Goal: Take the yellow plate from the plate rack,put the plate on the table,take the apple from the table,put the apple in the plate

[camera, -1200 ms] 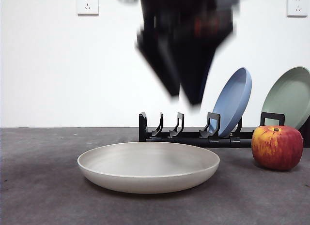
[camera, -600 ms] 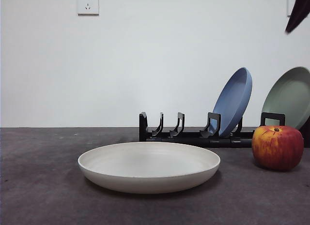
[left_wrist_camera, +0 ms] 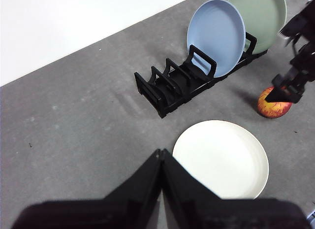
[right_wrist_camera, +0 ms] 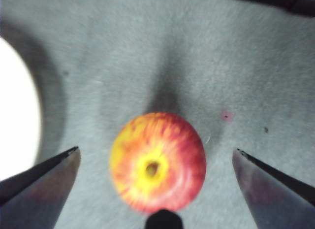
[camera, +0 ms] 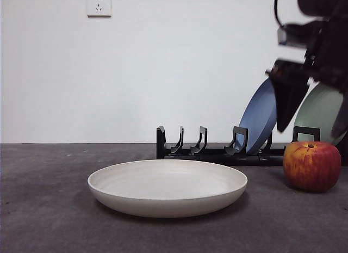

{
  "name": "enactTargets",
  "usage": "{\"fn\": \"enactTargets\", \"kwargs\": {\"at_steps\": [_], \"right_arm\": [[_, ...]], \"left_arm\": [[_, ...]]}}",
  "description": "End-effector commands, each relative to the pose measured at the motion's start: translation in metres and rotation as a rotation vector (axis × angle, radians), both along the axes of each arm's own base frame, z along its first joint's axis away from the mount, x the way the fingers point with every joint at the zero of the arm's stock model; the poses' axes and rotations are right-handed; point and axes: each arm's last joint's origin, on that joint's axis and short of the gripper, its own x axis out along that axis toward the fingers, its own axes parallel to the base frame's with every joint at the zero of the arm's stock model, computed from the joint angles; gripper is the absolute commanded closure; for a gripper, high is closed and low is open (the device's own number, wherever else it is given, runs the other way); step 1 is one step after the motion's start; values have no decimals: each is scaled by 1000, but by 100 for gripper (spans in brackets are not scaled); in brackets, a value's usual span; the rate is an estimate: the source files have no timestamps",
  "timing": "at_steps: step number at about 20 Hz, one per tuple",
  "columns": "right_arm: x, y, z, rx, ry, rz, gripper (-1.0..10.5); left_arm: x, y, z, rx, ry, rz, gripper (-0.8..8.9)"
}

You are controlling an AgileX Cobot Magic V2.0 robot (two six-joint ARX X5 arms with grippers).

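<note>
**Hand poised over apple, plate ready on counter**

Front view: yellow plate (camera: 167,186) lies flat on the counter (camera: 49,209), w/ the apple (camera: 311,166) standing to one side of it, apart from its rim, just in front of the plate rack (camera: 217,149). Blue plate (camera: 262,114) and green plate (camera: 322,109) lean in the rack's slots. A dark arm hangs above the apple, partly cut off by the frame edge.

Left wrist view: left hand (left_wrist_camera: 161,155) has jaws pressed together on nothing, well back from the work.

Right wrist view: right hand (right_wrist_camera: 156,157) is spread wide, empty, w/ the apple (right_wrist_camera: 157,162) centred between the jaws, stem dimple up.

Judgement: pick step. Best done by a straight drop, jaws either side of the apple's widest part, closing evenly so it can't roll.

Hard to tell: the arm's height above the apple; right wrist view is blurred.
</note>
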Motion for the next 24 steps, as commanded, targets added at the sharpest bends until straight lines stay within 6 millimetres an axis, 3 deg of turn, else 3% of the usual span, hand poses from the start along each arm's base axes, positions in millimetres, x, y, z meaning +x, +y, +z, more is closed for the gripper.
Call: {"fn": "enactTargets", "kwargs": {"at_steps": [1, 7, 8, 10, 12, 17, 19, 21, 24], "right_arm": [[8, 3, -13, -51, 19, -9, 348], [18, 9, -45, -79, 118, 3, 357], [19, 10, -46, -78, 122, 4, 415], [18, 11, -46, -44, 131, 19, 731], [18, 11, -46, -13, 142, 32, 940], [17, 12, -44, 8, 143, 39, 962], [16, 12, -35, 17, 110, 40, 962], [15, 11, -13, 41, 37, 33, 962], [15, 12, 35, 118, -97, 39, 962]], "left_arm": [[-1, 1, 0, -15, 5, 4, 821], [0, 0, -1, -13, 10, 6, 821], [0, 0, -1, -14, 10, 6, 821], [0, 0, -1, -13, 11, 6, 821], [0, 0, -1, -13, 12, 6, 821], [0, 0, -1, -12, 13, 6, 821], [0, 0, -1, -12, 14, 6, 821], [0, 0, -1, -11, 14, 6, 821], [0, 0, -1, -11, 14, 6, 821]]}}
